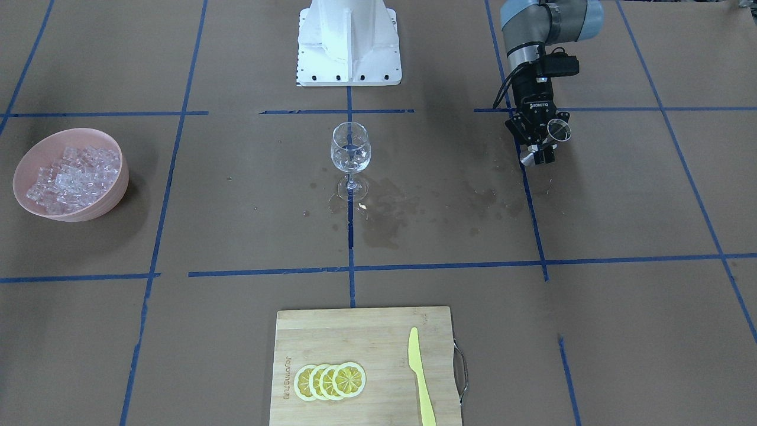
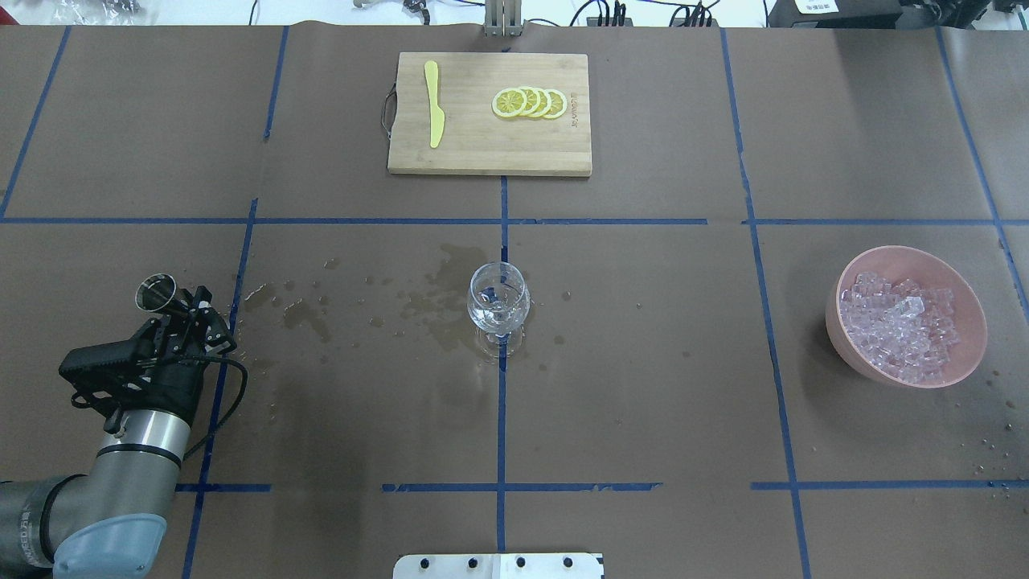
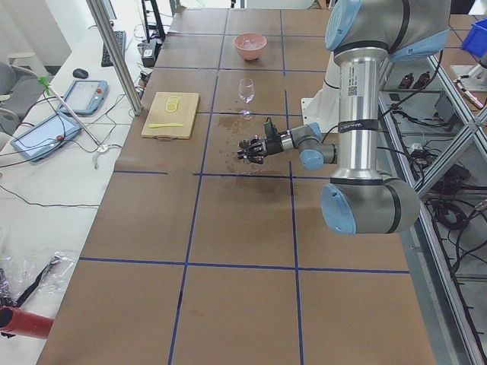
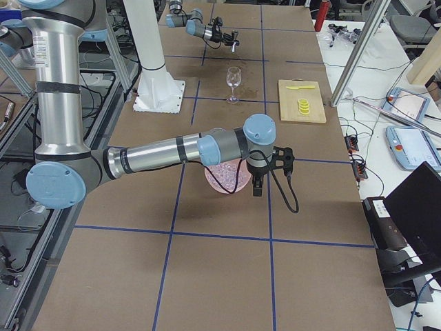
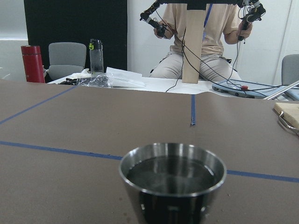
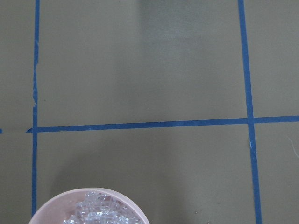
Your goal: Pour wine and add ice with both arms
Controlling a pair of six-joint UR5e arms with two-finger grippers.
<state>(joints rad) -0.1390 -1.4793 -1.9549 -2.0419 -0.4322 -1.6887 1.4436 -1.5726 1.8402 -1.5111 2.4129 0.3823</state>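
My left gripper (image 2: 175,304) is shut on a small metal cup (image 2: 156,291) and holds it upright above the table at the left side. It also shows in the front view (image 1: 545,144). The left wrist view shows the cup (image 5: 173,179) with a thin, see-through liquid, the wine, inside. The wine glass (image 2: 498,301) stands at the table's middle, well to the cup's right. A pink bowl (image 2: 852,362) heaped with ice (image 2: 904,326) sits at the right. My right gripper (image 4: 256,187) hangs over the bowl; it is open. The right wrist view shows the bowl's rim (image 6: 91,190).
A wooden cutting board (image 2: 482,153) at the far middle carries lemon slices (image 2: 530,102) and a yellow knife (image 2: 435,114). Dark wet stains (image 2: 305,314) spread between the cup and the glass. The white pedestal (image 1: 349,41) stands at the robot's side. An operator (image 5: 201,37) sits beyond the table.
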